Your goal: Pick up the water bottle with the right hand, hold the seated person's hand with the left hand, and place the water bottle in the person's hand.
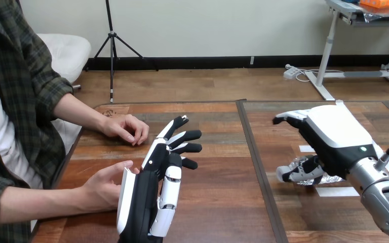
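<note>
The water bottle (330,177), clear crinkled plastic, lies on the right half of the table, mostly hidden under my right hand (334,132). That hand hovers over it, fingers (286,118) reaching past its far side and thumb low against its near side, not closed round it. My left hand (158,174) stands upright at the table's centre-left, fingers straight and spread. The person's nearer hand (104,186) rests beside it, palm turned toward it, fingertips touching its white edge. I see no finger of mine curled round it.
The person's other hand (125,128) rests loosely on the table (218,202) farther back on the left. A dark seam (256,167) divides the table down the middle. White paper strips (337,191) lie near the bottle.
</note>
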You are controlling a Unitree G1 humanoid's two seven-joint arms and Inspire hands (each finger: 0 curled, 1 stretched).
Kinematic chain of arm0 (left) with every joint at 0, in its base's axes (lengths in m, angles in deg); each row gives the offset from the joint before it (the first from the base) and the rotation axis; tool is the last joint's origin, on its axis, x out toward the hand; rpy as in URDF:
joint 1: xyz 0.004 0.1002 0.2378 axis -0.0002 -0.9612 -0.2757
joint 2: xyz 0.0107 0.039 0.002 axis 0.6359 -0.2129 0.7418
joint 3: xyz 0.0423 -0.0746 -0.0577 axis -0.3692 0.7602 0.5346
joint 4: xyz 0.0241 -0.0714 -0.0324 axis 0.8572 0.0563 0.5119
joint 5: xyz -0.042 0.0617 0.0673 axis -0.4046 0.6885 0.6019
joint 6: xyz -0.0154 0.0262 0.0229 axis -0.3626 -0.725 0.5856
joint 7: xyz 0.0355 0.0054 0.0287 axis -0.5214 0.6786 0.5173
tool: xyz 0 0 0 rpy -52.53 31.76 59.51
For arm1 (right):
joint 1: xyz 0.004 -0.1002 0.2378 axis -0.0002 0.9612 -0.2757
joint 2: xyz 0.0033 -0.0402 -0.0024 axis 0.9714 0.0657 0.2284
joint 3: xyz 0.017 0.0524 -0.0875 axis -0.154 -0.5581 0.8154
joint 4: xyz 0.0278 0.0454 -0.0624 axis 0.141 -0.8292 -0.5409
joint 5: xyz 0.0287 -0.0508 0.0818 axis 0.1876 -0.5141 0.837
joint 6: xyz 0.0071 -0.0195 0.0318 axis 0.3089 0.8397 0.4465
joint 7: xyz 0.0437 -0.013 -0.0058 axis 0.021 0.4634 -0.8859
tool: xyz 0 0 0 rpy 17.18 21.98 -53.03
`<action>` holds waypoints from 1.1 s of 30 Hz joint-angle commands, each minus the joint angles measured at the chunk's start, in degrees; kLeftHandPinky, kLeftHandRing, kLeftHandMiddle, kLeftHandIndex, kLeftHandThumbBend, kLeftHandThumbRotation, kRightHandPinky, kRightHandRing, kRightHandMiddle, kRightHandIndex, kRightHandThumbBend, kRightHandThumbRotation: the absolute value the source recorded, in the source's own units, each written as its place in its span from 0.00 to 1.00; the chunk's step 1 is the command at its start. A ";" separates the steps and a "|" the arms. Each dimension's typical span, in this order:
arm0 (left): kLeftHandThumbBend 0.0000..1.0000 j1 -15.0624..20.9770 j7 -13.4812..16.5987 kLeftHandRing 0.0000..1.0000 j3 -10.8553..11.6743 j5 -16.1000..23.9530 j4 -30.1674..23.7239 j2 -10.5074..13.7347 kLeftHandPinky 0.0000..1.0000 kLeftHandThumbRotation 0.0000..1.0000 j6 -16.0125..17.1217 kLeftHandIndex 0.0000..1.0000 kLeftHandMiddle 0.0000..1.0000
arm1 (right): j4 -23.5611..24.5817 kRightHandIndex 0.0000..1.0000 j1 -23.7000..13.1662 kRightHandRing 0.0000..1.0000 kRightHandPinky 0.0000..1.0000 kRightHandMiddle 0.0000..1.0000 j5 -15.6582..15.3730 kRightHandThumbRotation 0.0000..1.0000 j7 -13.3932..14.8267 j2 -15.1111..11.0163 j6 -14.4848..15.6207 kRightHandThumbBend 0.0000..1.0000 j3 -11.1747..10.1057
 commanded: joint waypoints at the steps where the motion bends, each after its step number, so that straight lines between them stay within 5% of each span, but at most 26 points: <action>1: 0.09 3.32 0.58 0.69 0.22 0.62 0.51 -0.61 0.55 1.00 1.21 0.86 0.76 | 0.64 0.80 -4.85 0.85 0.80 0.84 -0.30 0.00 -1.00 -1.27 1.02 0.93 -0.42; 21: 0.11 2.95 0.67 0.69 -0.35 0.20 0.76 -0.93 0.55 1.00 1.34 0.86 0.76 | -0.14 0.80 -5.55 0.82 0.82 0.82 -2.54 0.00 -4.32 -1.88 4.17 0.89 0.20; 33: 0.11 2.56 0.62 0.69 -0.53 0.15 0.41 -0.97 0.55 1.00 1.13 0.86 0.76 | -1.45 0.79 -7.68 0.82 0.81 0.82 -3.89 0.00 -9.51 -2.11 5.70 0.88 1.40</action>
